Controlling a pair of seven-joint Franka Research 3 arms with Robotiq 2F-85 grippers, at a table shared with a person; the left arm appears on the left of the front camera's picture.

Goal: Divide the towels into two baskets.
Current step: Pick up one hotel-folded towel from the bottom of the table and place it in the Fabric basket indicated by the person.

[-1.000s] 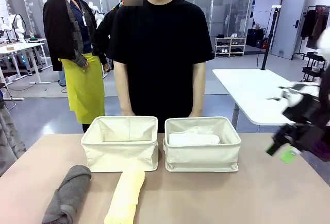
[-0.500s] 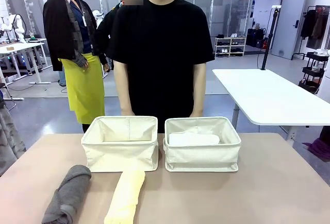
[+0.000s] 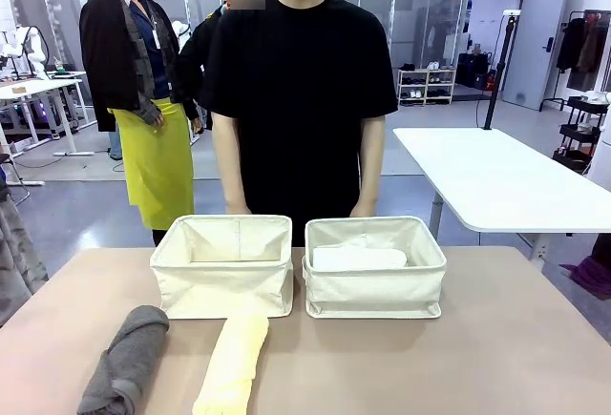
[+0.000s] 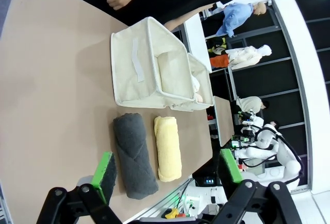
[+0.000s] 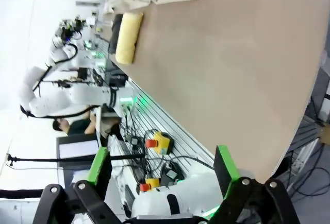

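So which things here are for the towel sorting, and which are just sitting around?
For the job:
- dark grey towel, on the table
- pale yellow towel, on the table
- white towel, in the right basket
- left basket

Just sitting around:
- white side table
- shoe shelf
- clothes rack

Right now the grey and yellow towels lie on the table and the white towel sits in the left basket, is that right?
Not quite. The white towel sits in the right basket, not the left one, as the front view shows. The grey towel and the yellow towel do lie on the table.
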